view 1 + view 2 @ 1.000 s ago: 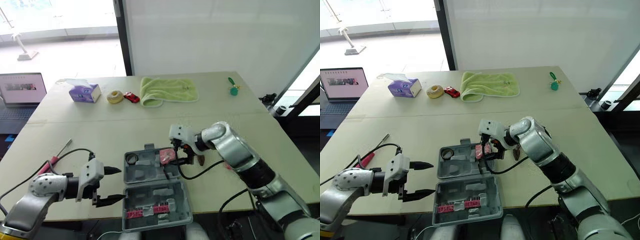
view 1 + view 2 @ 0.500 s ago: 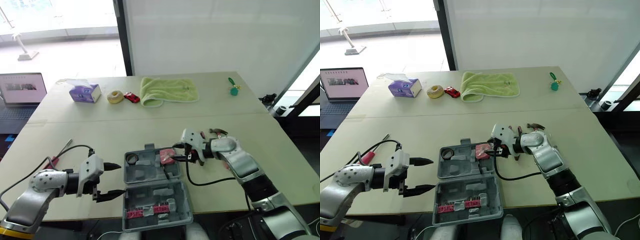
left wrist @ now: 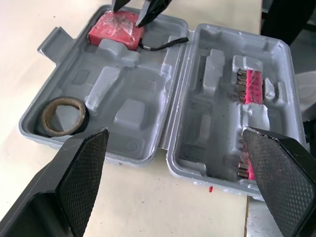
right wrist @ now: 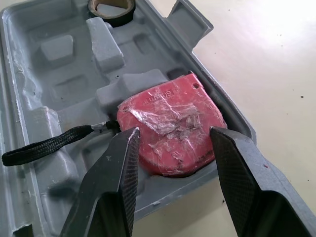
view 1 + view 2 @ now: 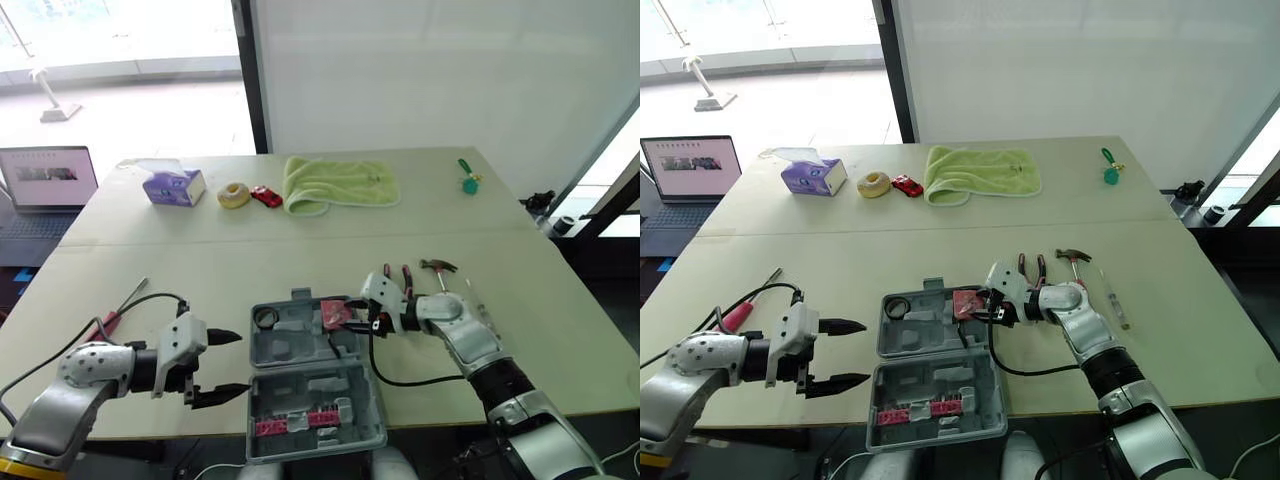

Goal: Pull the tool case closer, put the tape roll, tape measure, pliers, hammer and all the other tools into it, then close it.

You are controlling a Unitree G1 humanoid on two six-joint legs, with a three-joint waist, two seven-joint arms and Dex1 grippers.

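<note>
The open tool case (image 5: 300, 352) holds the tape measure (image 5: 335, 313) in its 1 o'clock corner and the tape roll (image 5: 265, 319) at 11 o'clock. The right gripper (image 4: 173, 136) has its 2 fingers closed on the tape measure. At 9 o'clock the left gripper (image 5: 240, 364) gapes.

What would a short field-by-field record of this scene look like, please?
Case: open, flat, at the table's near edge
In case: tape roll; tape measure
On table, outside case: pliers; hammer; red screwdriver
Left pincer: open, beside the case's left side
Right pincer: closed on the tape measure
Task state: tools left to pack; case not closed
</note>
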